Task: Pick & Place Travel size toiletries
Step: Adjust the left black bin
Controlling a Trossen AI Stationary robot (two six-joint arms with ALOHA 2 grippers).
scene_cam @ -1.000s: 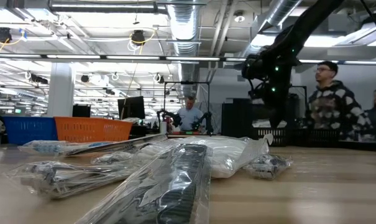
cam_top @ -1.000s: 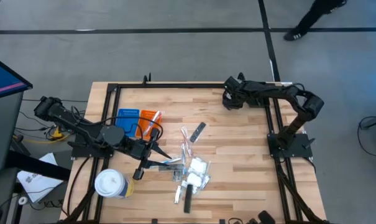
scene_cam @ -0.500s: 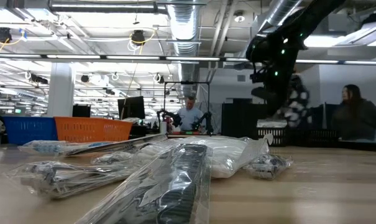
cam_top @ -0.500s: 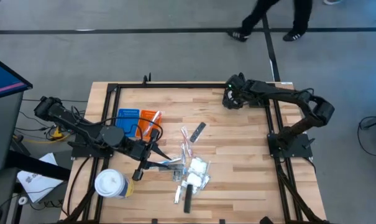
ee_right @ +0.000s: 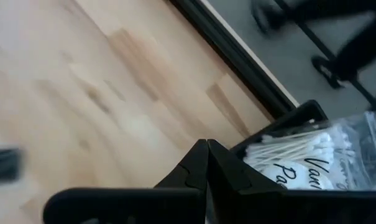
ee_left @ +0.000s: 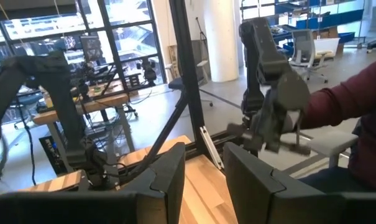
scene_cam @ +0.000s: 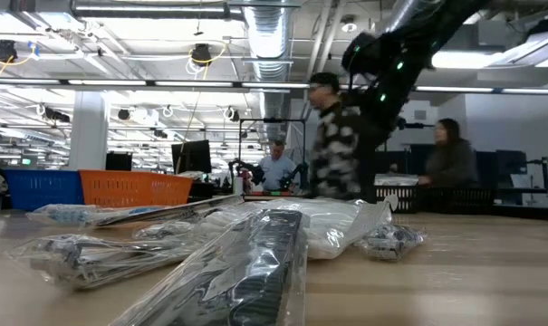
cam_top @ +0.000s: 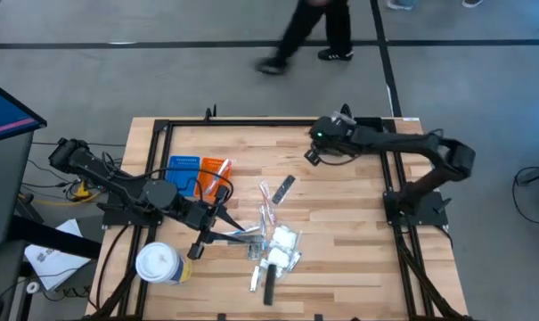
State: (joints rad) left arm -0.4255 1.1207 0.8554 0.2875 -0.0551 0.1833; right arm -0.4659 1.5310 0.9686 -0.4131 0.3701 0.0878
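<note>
The toiletries lie in a loose pile [cam_top: 273, 245] near the table's middle: crinkly clear packets, thin sticks and a dark stick [cam_top: 269, 291]. One dark packet [cam_top: 285, 185] lies apart, farther back. In the low view the packets [scene_cam: 255, 254] fill the foreground. My left gripper [cam_top: 223, 234] is open, high above the pile's left edge, with only table showing between its fingers [ee_left: 204, 180]. My right gripper [cam_top: 312, 153] hangs high over the far part of the table, shut [ee_right: 206, 148], with a clear packet of cotton swabs [ee_right: 299, 155] right beside its finger. My right gripper is shut on nothing; the clear cotton swab packet lies in a black tray at the table's far edge.
A blue tray [cam_top: 183, 169] and an orange tray [cam_top: 214, 169] stand side by side at the table's left, behind my left arm. A big white lidded cup [cam_top: 159, 264] stands at the near left corner. A black frame [cam_top: 278, 123] rims the table. A person walks past beyond the far edge.
My right gripper has moved along the far side toward the table's left and risen a little. A person has walked leftward past the far edge. My left arm and the pile have kept still.
</note>
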